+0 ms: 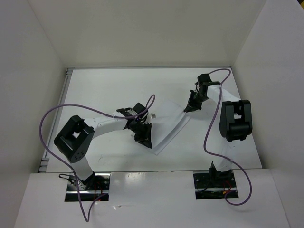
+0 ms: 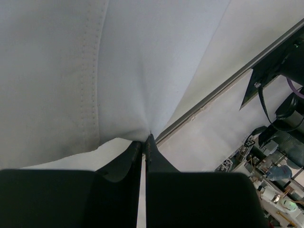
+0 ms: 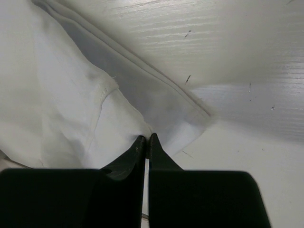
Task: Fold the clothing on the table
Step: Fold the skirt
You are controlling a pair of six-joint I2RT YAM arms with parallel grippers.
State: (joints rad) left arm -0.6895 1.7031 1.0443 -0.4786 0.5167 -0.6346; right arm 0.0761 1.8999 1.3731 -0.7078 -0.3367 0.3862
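Note:
The white clothing lies in the middle of the table, stretched between both arms. My left gripper is shut on its near left edge; in the left wrist view the fabric, with a stitched seam, bunches into the black fingertips. My right gripper is shut on the far right edge. The right wrist view has the cloth pinched at the closed tips, with a hemmed corner lying on the table.
White walls enclose the table on the left, back and right. A purple cable loops over the left arm, another hangs by the right arm. The arm bases sit at the near edge.

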